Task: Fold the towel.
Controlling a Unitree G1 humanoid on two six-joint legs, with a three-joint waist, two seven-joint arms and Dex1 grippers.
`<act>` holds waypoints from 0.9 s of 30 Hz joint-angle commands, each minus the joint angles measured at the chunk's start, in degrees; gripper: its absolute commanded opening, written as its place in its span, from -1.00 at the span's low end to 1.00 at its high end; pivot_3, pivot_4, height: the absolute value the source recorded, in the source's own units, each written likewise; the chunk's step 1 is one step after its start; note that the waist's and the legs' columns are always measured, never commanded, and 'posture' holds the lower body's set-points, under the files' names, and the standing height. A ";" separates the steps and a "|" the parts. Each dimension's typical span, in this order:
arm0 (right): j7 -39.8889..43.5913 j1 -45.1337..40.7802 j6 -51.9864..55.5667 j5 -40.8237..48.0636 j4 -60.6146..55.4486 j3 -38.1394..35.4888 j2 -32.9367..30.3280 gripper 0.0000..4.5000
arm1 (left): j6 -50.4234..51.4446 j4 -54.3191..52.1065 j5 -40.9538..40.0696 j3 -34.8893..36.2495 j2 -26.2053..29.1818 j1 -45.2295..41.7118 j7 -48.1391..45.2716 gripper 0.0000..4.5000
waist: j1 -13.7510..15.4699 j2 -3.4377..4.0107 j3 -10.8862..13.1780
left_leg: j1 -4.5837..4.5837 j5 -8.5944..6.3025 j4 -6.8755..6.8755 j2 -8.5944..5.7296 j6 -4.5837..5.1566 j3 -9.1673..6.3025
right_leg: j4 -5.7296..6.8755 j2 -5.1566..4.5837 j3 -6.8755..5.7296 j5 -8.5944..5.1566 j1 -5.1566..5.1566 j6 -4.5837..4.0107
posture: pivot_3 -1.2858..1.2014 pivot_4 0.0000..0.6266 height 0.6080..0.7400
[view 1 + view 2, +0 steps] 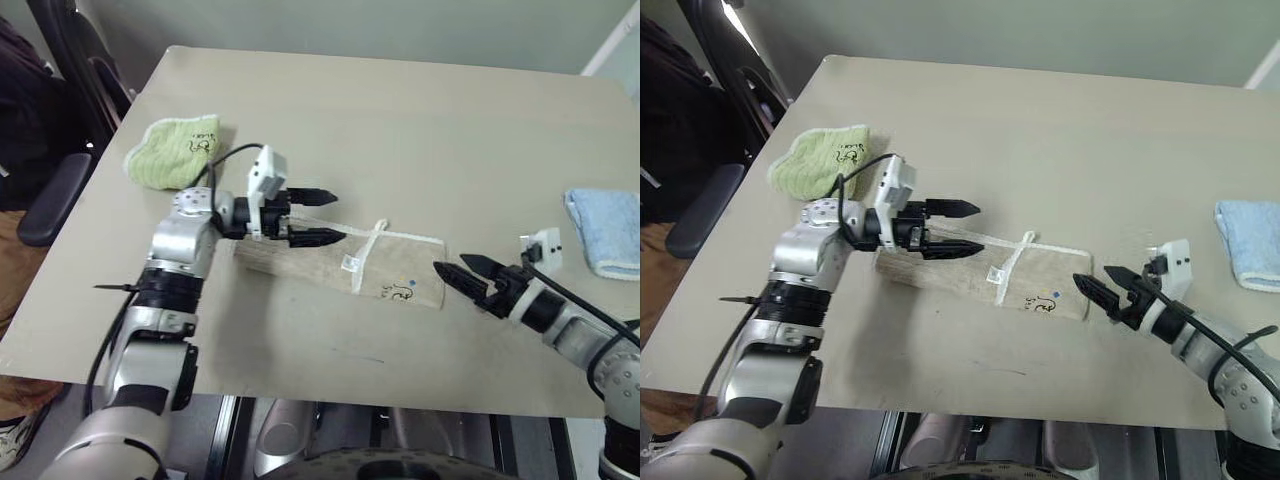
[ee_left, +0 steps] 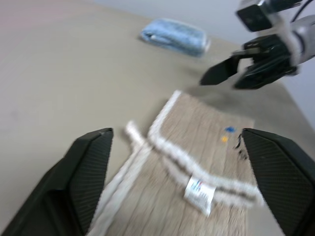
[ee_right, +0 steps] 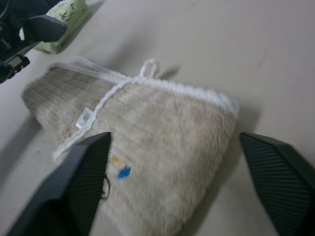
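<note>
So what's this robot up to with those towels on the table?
It is folding the beige towel, which lies folded into a narrow strip on the table. Both the left gripper and the right gripper are open, one at each end of the towel, holding nothing. A lime-green towel and a light-blue towel lie folded off to either side.

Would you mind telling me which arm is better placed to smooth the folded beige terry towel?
Probably the left: the left gripper hovers open directly over the folded beige terry towel, while the right gripper sits open just off its end.
</note>
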 commanded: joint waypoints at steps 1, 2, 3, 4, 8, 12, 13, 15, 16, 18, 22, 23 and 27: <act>-3.10 -2.45 0.48 7.30 -3.44 -1.85 0.17 0.98 | 1.29 -1.08 0.91 3.88 2.08 0.73 7.08 1.00 | -0.28 -0.02 0.01 | 0.00 0.00 0.00 0.00 0.02 0.00 | 0.00 0.01 0.00 -0.04 0.00 0.05 | 0.03 -0.52 0.89; -4.06 -3.31 0.76 9.15 -3.62 -1.45 0.17 0.98 | 2.89 -1.01 0.64 5.01 2.79 1.04 9.12 1.00 | -0.38 -0.03 0.02 | 0.00 0.01 0.00 0.00 0.04 0.00 | 0.01 0.01 0.01 -0.17 -0.02 0.27 | 0.03 -0.52 0.89; -4.80 -4.33 1.06 11.32 -3.89 -0.78 0.11 0.98 | 6.31 -2.08 -0.84 6.24 4.34 1.99 9.58 1.00 | -0.48 -0.03 0.02 | 0.00 0.09 0.00 0.00 0.17 0.00 | 0.02 0.01 0.01 -0.30 -0.03 0.48 | 0.03 -0.52 0.89; -5.47 -5.29 1.30 13.28 -4.07 -0.07 0.02 0.98 | 9.79 -3.48 -2.45 7.31 5.88 3.06 9.56 1.00 | -0.54 -0.03 0.02 | 0.00 0.15 -0.02 0.00 0.27 0.00 | 0.02 0.02 0.01 -0.31 -0.04 0.49 | 0.03 -0.52 0.89; -7.12 -9.85 1.41 16.51 -4.20 4.47 -0.14 0.98 | 23.37 -10.99 -9.63 12.89 11.77 8.91 10.38 1.00 | -0.94 -0.06 0.02 | 0.00 0.24 -0.26 0.01 0.35 -0.01 | 0.00 0.06 0.00 -0.25 -0.14 0.34 | 0.03 -0.52 0.89; -4.97 -15.65 0.53 14.49 -2.83 10.49 -0.15 0.98 | 36.91 -16.35 -16.44 18.49 17.65 14.14 12.07 1.00 | -0.79 -0.08 0.01 | -0.02 0.31 -0.47 0.02 0.46 -0.05 | 0.01 0.05 -0.05 -0.17 -0.25 -0.02 | 0.03 -0.52 0.89; -4.25 -16.87 0.32 13.68 -2.28 11.85 -0.21 0.98 | 39.17 -17.20 -17.58 19.53 18.70 15.05 12.73 1.00 | -0.66 -0.08 0.01 | -0.02 0.31 -0.50 0.03 0.44 -0.06 | 0.01 0.05 -0.07 -0.18 -0.27 -0.07 | 0.03 -0.52 0.89; -1.77 -19.53 -1.14 10.25 -0.63 15.27 0.11 0.98 | 46.31 -18.61 -20.75 22.81 21.49 16.83 14.20 1.00 | -0.49 -0.11 -0.01 | -0.01 0.32 -0.56 0.04 0.41 -0.10 | 0.02 0.05 -0.11 -0.30 -0.29 -0.28 | 0.03 -0.52 0.89; -1.04 -20.36 -1.76 9.02 -0.02 16.39 0.37 0.98 | 48.90 -18.81 -21.97 24.02 22.37 17.25 14.83 1.00 | -0.46 -0.12 -0.01 | -0.01 0.30 -0.56 0.06 0.38 -0.11 | 0.02 0.05 -0.13 -0.31 -0.29 -0.35 | 0.03 -0.52 0.89; 0.51 -21.82 -2.55 7.36 1.38 18.23 0.79 0.98 | 52.19 -19.49 -23.84 26.05 23.74 18.73 15.68 1.00 | -0.26 -0.11 -0.01 | -0.01 0.18 -0.57 0.08 0.12 -0.14 | 0.04 0.05 -0.19 -0.29 -0.30 -0.43 | 0.03 -0.52 0.89; 6.91 -24.25 -3.88 2.46 3.77 23.57 -0.35 0.98 | 54.66 -19.21 -25.61 29.37 25.45 22.99 16.55 1.00 | -0.47 -0.12 -0.02 | 0.03 0.03 -0.60 0.09 -0.28 -0.14 | 0.09 0.07 -0.17 -0.22 -0.36 -0.58 | 0.03 -0.52 0.89; 9.42 -24.27 -4.52 1.00 3.82 25.04 -1.04 0.98 | 55.37 -18.40 -25.96 30.11 25.43 23.60 16.98 1.00 | -0.40 -0.12 -0.01 | 0.03 -0.01 -0.60 0.13 -0.41 -0.16 | 0.10 0.09 -0.20 -0.21 -0.36 -0.62 | 0.03 -0.52 0.89; 14.96 -24.75 -7.14 -2.74 3.77 27.32 -2.20 0.98 | 56.58 -14.10 -26.45 32.15 25.19 25.00 17.92 1.00 | -0.39 -0.12 -0.02 | 0.03 -0.01 -0.60 0.28 -0.63 -0.16 | 0.25 0.14 -0.29 -0.22 -0.40 -0.83 | 0.03 -0.52 0.89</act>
